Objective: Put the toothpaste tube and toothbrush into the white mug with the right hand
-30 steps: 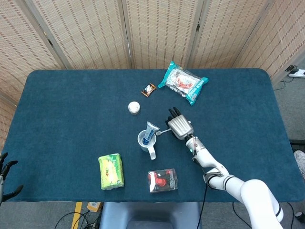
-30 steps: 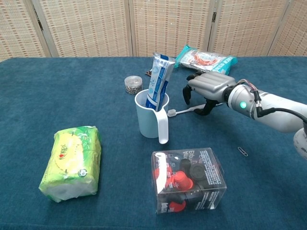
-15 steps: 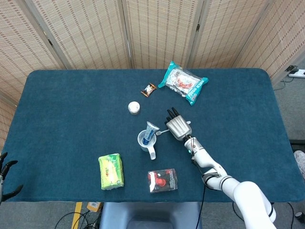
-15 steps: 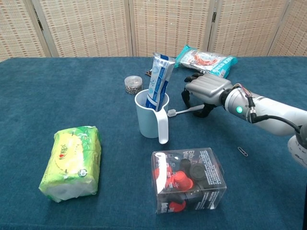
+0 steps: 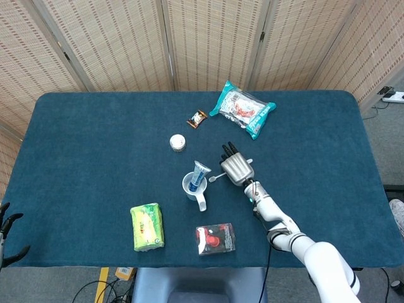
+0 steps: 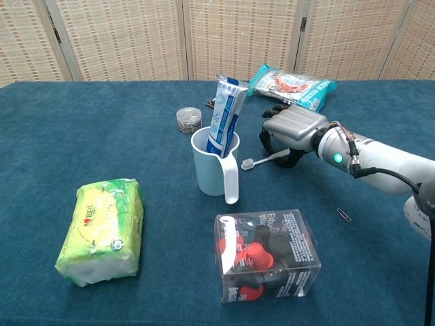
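The white mug (image 5: 192, 187) (image 6: 213, 168) stands mid-table with the blue-and-white toothpaste tube (image 5: 199, 173) (image 6: 225, 114) upright inside it. The white toothbrush (image 6: 264, 159) (image 5: 214, 177) lies just right of the mug, its head pointing at the mug's handle. My right hand (image 5: 237, 167) (image 6: 291, 128) is over the brush's handle end, fingers curled down around it. My left hand (image 5: 7, 231) hangs off the table's near-left corner, fingers apart and holding nothing.
A green tissue pack (image 6: 102, 229) lies near left. A clear box of capsules (image 6: 268, 253) sits in front of the mug. A small jar (image 6: 188, 119), a brown snack packet (image 5: 197, 118) and a teal bag (image 6: 292, 83) lie behind. A paper clip (image 6: 344, 214) is at right.
The right hand has closed lower on the toothbrush handle, and the brush head has slid a little to the right, away from the mug handle. Mug and tube have not moved.
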